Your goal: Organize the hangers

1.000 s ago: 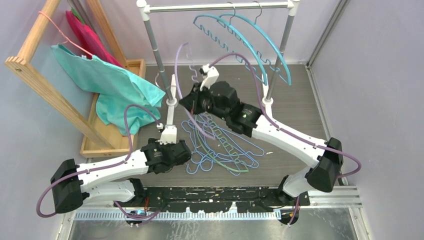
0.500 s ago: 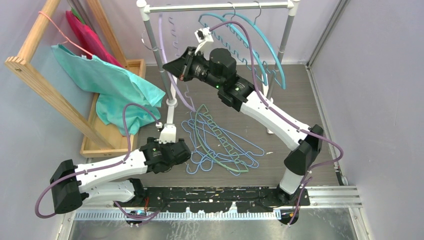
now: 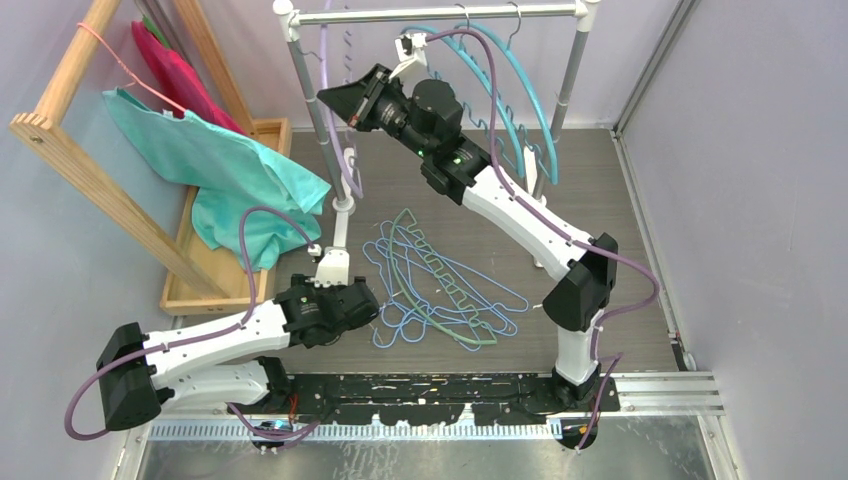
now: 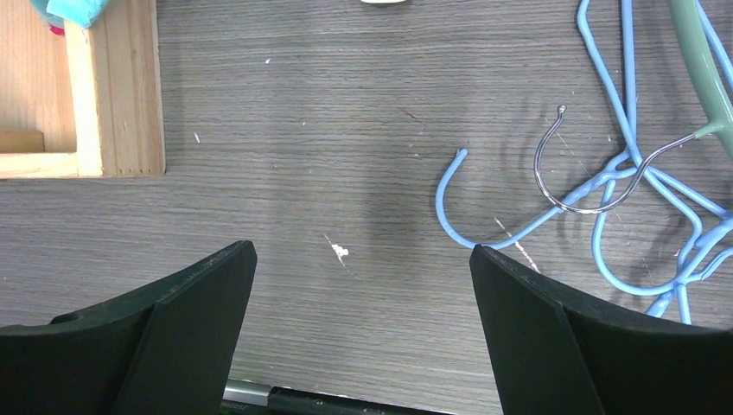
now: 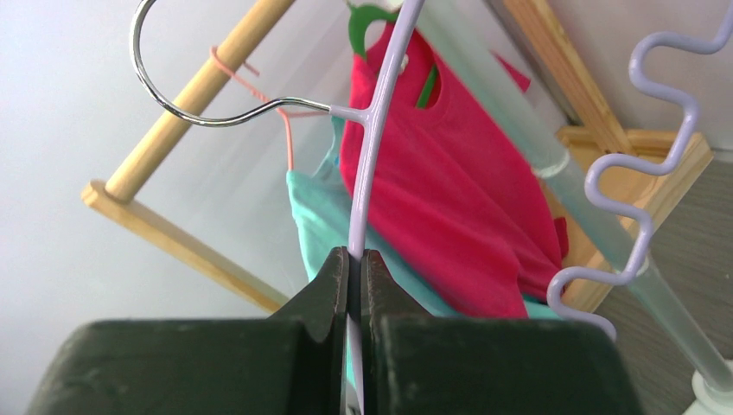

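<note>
Two teal hangers (image 3: 530, 95) are hung on the rail (image 3: 430, 14) at the back of the table (image 3: 600, 220), toward its right end. One purple hanger (image 5: 380, 112) is pinched by its thin arm between the closed fingers of the right gripper (image 5: 356, 259) and is held up close to the left end of the rail (whether its silver hook (image 5: 173, 104) touches the rail cannot be told). Below the rail, on the grey table, a tangle of light-blue wire hangers (image 3: 440, 285) is spread, with a green hanger (image 4: 696, 60) laid across it. The left gripper (image 4: 363, 259) is held low over the table, well below the rail and at the left edge of the tangle. Its jaws are spread wide and nothing is held between them; a blue hook (image 4: 439, 197) is seen on the table between the two fingers, nearer the right one.
</note>
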Tool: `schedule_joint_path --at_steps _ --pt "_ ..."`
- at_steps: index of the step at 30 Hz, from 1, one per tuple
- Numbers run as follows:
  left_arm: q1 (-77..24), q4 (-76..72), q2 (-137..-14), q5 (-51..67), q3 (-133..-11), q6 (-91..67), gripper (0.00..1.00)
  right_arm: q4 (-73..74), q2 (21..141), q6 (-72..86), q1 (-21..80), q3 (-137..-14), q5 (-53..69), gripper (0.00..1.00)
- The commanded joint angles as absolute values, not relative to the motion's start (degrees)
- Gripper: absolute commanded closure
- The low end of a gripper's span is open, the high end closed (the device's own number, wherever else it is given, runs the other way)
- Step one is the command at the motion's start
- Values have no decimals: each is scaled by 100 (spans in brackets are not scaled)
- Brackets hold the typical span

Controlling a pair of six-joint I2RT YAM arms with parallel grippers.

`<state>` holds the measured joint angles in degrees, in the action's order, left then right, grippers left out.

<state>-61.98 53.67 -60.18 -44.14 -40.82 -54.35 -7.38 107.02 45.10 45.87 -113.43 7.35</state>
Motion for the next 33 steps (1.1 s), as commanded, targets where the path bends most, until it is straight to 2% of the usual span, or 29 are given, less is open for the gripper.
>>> schedule_joint_path --at_steps 1,20,22,23,28,30,33 --pt "-6196 5452 -5886 -4637 -4260 -5384 2 -1589 10826 4843 4568 -11917 182 99" --pt "-6196 5449 -5744 -4502 -4252 -5276 2 -1611 11439 5303 4519 -12280 -988 99" --pt "-6199 5434 -5738 -4491 -4246 -5264 2 -1528 11459 5373 4494 -12235 -1000 92" --pt "-6196 5412 -5729 -4487 -4237 -5252 2 -1427 11447 5389 4484 -12152 -1008 81" --pt "-6201 5392 -5700 -4465 -4213 -5247 2 -1605 11195 5384 4478 -11607 -989 55" --pt "-6196 5390 -5682 -4455 -4208 -5242 2 -1640 11067 5266 4474 -11438 -962 49" --pt "-6197 5386 -5652 -4464 -4200 -5247 2 -1596 10801 5001 4497 -11213 -744 45"
